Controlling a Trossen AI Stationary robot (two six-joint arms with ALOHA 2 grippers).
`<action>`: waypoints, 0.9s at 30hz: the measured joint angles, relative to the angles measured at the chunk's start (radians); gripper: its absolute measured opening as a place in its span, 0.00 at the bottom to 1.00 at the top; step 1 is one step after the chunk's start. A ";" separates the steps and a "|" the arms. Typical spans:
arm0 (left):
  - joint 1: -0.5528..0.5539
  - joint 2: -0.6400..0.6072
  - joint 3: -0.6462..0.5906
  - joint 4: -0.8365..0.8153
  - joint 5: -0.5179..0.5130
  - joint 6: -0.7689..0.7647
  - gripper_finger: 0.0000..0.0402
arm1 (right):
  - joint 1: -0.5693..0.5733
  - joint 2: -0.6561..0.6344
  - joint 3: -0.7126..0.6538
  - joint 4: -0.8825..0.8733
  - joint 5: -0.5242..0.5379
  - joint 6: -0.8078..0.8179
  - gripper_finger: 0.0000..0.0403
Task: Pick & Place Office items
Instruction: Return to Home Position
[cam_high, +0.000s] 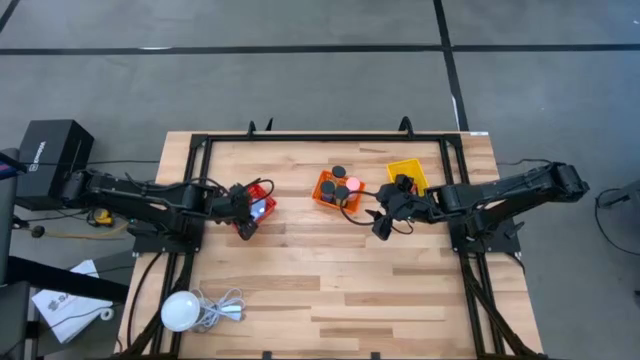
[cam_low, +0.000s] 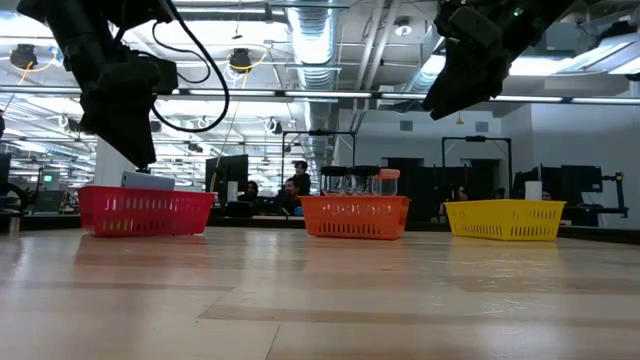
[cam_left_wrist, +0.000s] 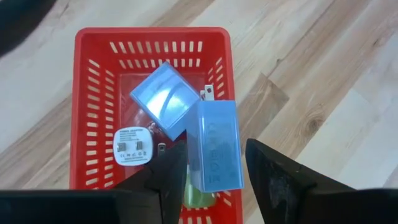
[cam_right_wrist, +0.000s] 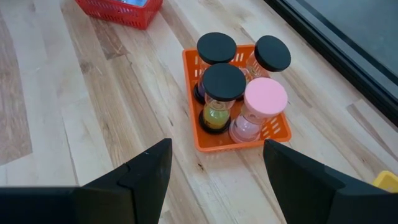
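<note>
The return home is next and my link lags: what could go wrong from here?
The left gripper, fingers open, hangs just over a light blue adapter lying high in the red basket; a low retreat might snag it. The right gripper, open, hangs near the orange basket of tall hourglasses; a low swing might topple them.

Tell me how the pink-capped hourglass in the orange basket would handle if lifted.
The pink-capped hourglass looks tall and narrow, so it is probably tippy once out of the orange basket. Its clear middle suggests glass or plastic: likely fragile, maybe slippery.
</note>
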 joint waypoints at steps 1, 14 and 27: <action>0.000 0.000 0.000 -0.002 0.000 0.009 0.39 | 0.000 0.000 0.000 0.000 0.000 0.000 0.61; -0.001 -0.092 0.002 -0.012 -0.039 0.109 0.38 | -0.003 -0.057 0.016 -0.034 0.000 -0.007 0.61; -0.001 -0.506 -0.033 0.110 -0.098 0.471 0.08 | 0.007 -0.412 -0.064 -0.049 -0.031 -0.301 0.61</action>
